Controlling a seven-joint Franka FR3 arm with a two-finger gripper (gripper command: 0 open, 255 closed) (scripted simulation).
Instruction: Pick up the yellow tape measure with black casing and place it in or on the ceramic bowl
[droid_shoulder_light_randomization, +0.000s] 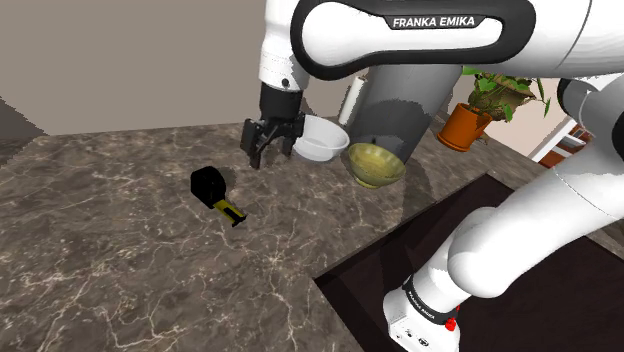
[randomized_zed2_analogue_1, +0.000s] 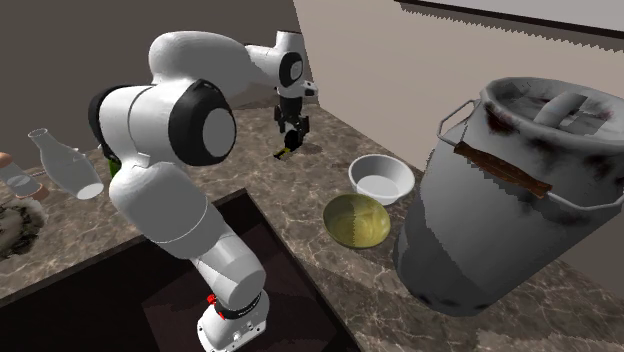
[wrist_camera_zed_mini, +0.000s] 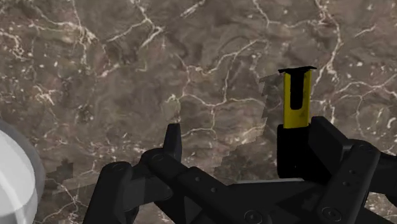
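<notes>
While the tape measure (droid_shoulder_light_randomization: 208, 184) lies untouched on the bench (droid_shoulder_light_randomization: 120, 260), nearer the wall edge than the front, you've got nothing done yet: grasp, lift & drop-off are all left to do. Your tool (droid_shoulder_light_randomization: 266, 152) hangs above the bench betw. the tape measure and the white bowl (droid_shoulder_light_randomization: 320, 142), apart from both, fingers spread wide, empty. Target's prob. the white bowl, tho an olive bowl (droid_shoulder_light_randomization: 373, 165) sits just beside it.

Dark marble counter (droid_shoulder_light_randomization: 120, 270): black-yellow tape measure (droid_shoulder_light_randomization: 212, 188), white bowl (droid_shoulder_light_randomization: 320, 141), yellowish bowl (droid_shoulder_light_randomization: 374, 165), grey can (randomized_zed2_analogue_1: 500, 200).
</notes>
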